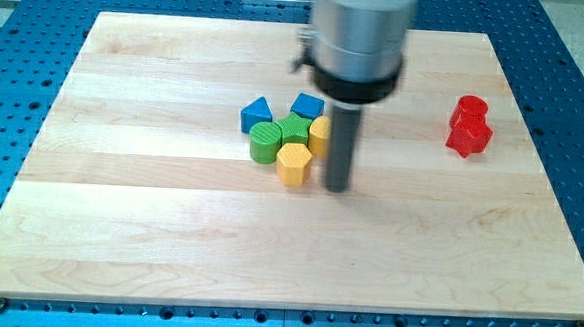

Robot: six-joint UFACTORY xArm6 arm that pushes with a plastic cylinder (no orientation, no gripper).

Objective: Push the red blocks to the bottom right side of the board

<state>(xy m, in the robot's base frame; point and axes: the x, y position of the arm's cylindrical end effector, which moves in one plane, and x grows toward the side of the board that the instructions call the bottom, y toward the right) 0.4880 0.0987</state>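
Observation:
Two red blocks sit touching each other near the board's right edge: a round red one (470,107) above a star-like red one (469,137). My tip (338,187) is on the board near the middle, just right of the yellow hexagon (293,164) and far left of the red blocks. The rod hangs from the large grey arm end at the view's top.
A cluster stands left of my tip: a blue triangle (256,115), a blue block (307,106), a green cylinder (265,140), a green block (295,130), a yellow block (320,135). The wooden board (119,225) lies on a blue perforated table.

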